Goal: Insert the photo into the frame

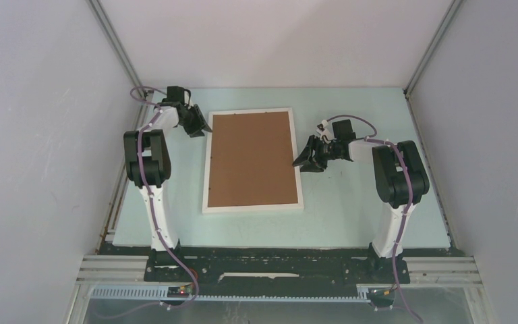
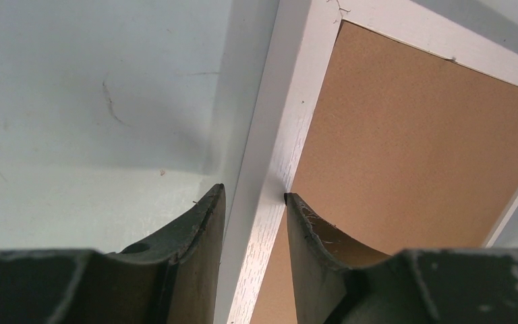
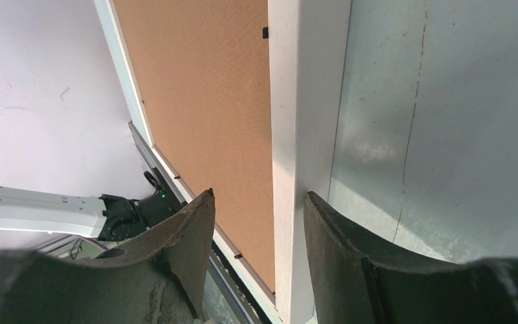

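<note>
The white frame [image 1: 253,207] lies flat on the table, back side up, with a brown backing board [image 1: 251,158] filling it. The photo shows in no view. My left gripper [image 1: 201,127] is at the frame's far left corner. In the left wrist view it [image 2: 254,192] is shut on the frame's left rail [image 2: 290,101], one finger outside and one at the board's edge. My right gripper [image 1: 305,162] is at the right rail. It [image 3: 260,194] stands open astride that rail [image 3: 303,101], with a gap on the board side.
The pale green table [image 1: 351,202] is walled by white panels on three sides, with aluminium posts at the back corners. A black base rail [image 1: 276,260] runs along the near edge. The left arm [image 3: 54,209] shows beyond the frame in the right wrist view.
</note>
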